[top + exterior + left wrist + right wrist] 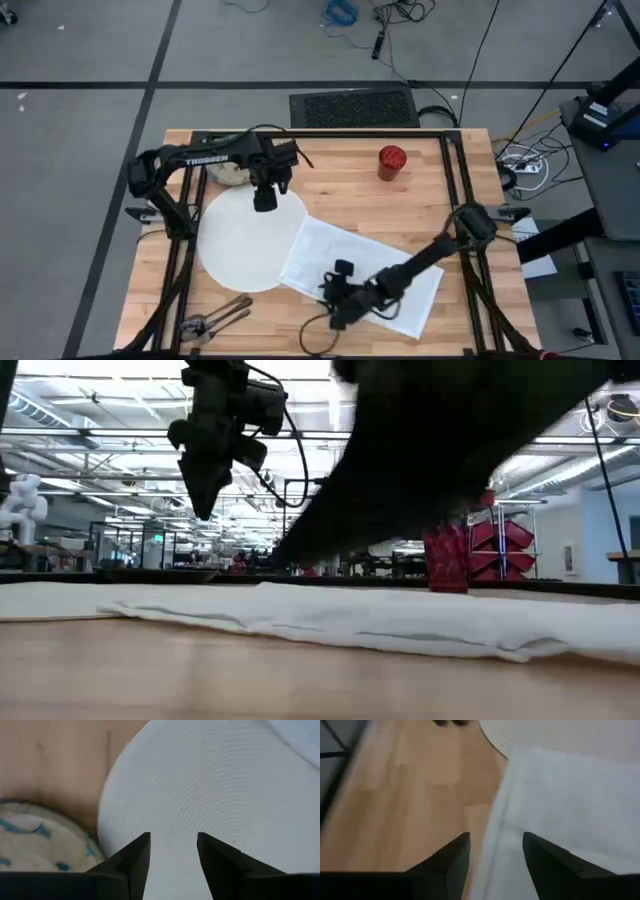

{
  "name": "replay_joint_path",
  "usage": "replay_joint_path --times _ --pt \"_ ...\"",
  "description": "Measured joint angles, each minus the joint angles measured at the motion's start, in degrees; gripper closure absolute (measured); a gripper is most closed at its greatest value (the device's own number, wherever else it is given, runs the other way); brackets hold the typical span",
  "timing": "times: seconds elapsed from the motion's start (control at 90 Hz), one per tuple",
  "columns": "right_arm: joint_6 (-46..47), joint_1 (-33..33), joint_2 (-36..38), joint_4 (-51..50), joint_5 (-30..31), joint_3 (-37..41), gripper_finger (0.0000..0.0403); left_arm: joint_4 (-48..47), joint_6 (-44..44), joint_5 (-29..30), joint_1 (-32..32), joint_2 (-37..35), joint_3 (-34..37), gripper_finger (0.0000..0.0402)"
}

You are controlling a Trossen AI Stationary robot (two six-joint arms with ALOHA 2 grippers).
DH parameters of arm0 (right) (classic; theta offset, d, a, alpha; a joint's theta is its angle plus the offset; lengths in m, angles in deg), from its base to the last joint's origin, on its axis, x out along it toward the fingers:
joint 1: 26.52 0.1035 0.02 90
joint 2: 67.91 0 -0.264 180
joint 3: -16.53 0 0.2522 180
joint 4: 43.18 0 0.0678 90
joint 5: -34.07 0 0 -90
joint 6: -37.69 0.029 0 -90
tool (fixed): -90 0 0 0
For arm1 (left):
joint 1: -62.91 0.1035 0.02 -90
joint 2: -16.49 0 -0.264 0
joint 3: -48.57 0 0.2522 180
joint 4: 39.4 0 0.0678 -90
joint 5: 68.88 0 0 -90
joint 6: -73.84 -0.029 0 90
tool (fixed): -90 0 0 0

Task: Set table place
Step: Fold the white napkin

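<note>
Placemat (245,240): laid left of centre on the desk (420,210); napkin (375,270) overlapped at its right edge.
Bowl (228,173): behind placemat, partly hidden by left arm.
Cup (392,162): far side.
Cutlery (215,318): near left corner.
Left fingers (172,852): open, empty, held above placemat.
Right fingers (495,855): open, empty, low at napkin's near edge.
Risk: napkin could be dragged, shifting placemat.

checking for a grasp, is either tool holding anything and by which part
Nothing is held. The left tool hangs open over the placemat; the right tool is open at the napkin's edge.
</note>
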Motion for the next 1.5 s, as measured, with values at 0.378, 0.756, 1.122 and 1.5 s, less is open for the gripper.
replay_joint_path --times 0.378,0.756,1.122,1.5 --pt "47.6 14.5 6.8 -42.8 9.1 0.0 0.0232 27.1 4.4 -1.9 -11.7 0.0 10.8 0.0253" --pt "58.3 20.4 6.6 -53.7 -10.7 3.5 0.0232 42.6 7.3 1.5 -26.0 1.3 12.4 0.0254" --pt "49.6 11.8 12.0 -68.4 -14.0 13.8 0.0232 49.0 11.0 3.6 -31.2 3.2 12.3 0.0254" --pt "51.4 -3.2 30.8 -70.3 -1.8 22.4 0.0232 49.5 13.3 7.1 -31.3 3.9 12.3 0.0254"
